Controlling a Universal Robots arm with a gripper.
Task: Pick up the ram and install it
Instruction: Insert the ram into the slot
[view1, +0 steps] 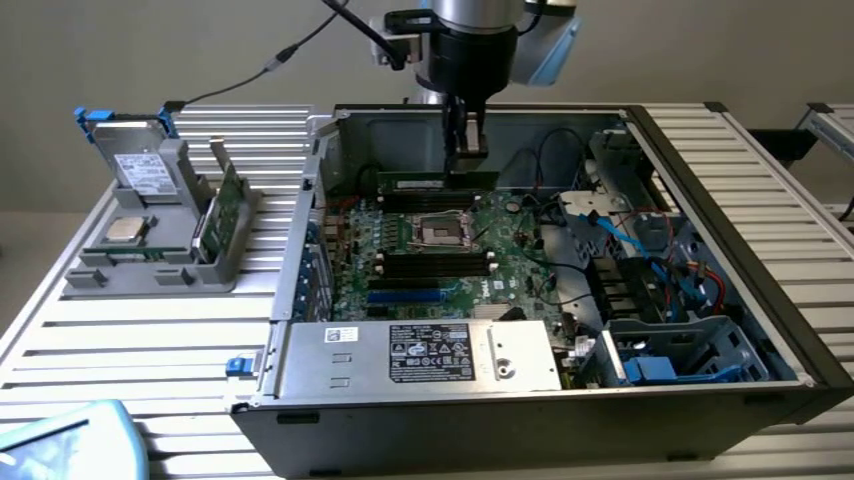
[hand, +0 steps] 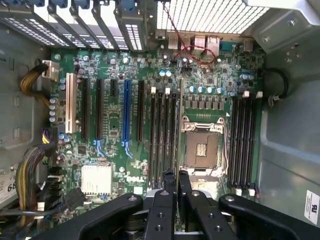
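While the gripper (view1: 465, 162) is clamped on the ram (view1: 427, 182), a thin, flat green stick held edge-down inside the grey metal computer case (view1: 694, 130), the install step is in hand. It hangs above the middle of the glossy green motherboard (view1: 461, 262), over long black slots (hand: 162, 135) beside the square silver socket (hand: 202, 150). Seating it, I judge, calls for exact alignment with one narrow slot and a straight, level push

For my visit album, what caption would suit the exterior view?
The robot's gripper holds the ram level over the motherboard inside an open computer case.
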